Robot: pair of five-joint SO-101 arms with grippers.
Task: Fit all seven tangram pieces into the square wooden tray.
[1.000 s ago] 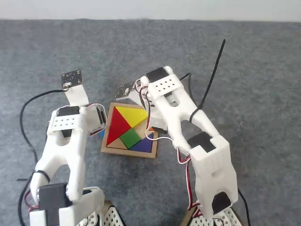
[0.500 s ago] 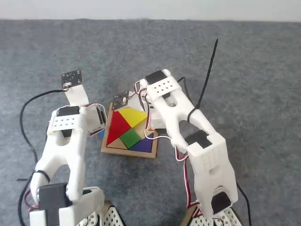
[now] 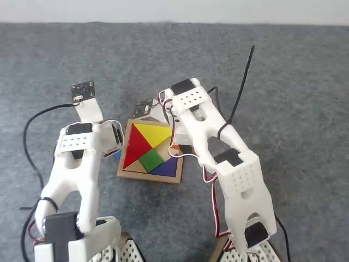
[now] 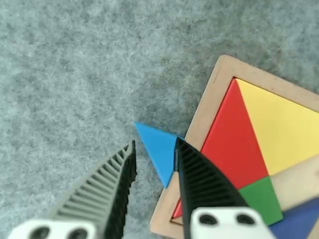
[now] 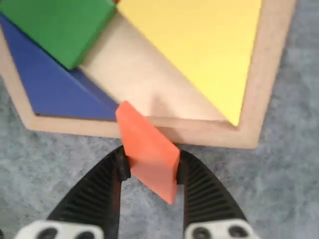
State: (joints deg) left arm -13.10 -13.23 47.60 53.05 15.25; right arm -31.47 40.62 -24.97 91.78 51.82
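while an orange piece (image 5: 147,150) is clamped in the right gripper (image 5: 151,162) over the rim of the wooden tray (image 5: 271,74), a light blue triangle (image 4: 157,148) lies outside it.
the left gripper (image 4: 154,144) is held open astride that triangle on the grey surface (image 4: 75,74), just beside the tray. a red triangle (image 4: 232,139), yellow triangle (image 5: 199,45), green square (image 5: 60,25) and dark blue triangle (image 5: 55,84) are seated in the tray, with bare wood seen beside them.

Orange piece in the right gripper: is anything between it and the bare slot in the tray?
Nothing visible. The orange piece, held by the right gripper, overhangs the tray rim; the bare slot beyond it, between the yellow triangle and dark blue piece, lies open.
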